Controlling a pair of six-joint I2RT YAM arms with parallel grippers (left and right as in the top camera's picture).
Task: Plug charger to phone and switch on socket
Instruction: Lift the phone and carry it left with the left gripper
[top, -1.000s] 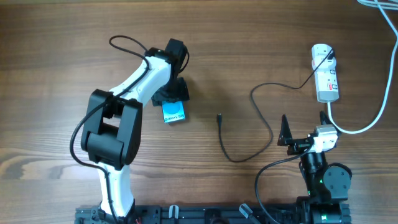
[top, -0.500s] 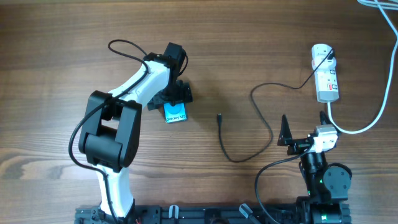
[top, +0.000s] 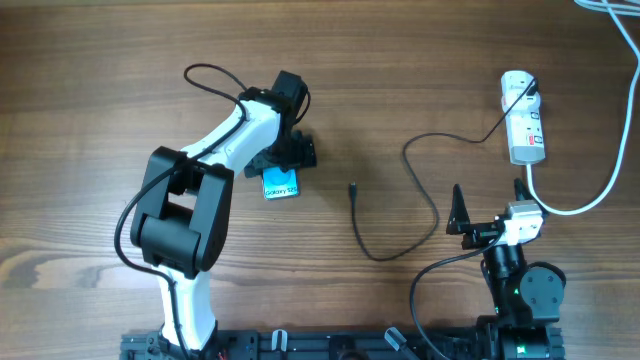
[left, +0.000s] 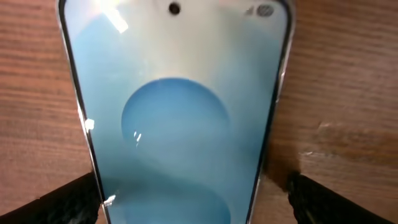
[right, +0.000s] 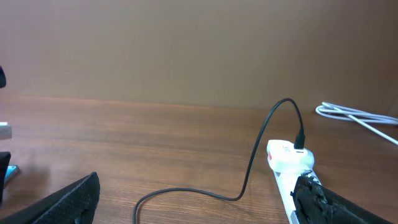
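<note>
on the big brown wooden table (top: 100, 80), the white and black left arm (top: 230, 135) reaches out over the small flat phone with the blue screen (top: 281, 184). a moment ago the left gripper (top: 282, 160) was partly closed by the phone. now its fingers are spread as wide as they go, one on each side of the phone, and they hold nothing. the phone lies flat on the wood and has barely moved. i think the phone has been let go and is in place for plugging in. the right gripper (top: 489, 208) has not moved; it is wide open and empty near the white oblong socket strip (top: 523, 118). the thin black charger cable (top: 430, 200) runs from the socket, and its little tip (top: 353, 188) lies apart from the phone, not plugged in yet.
</note>
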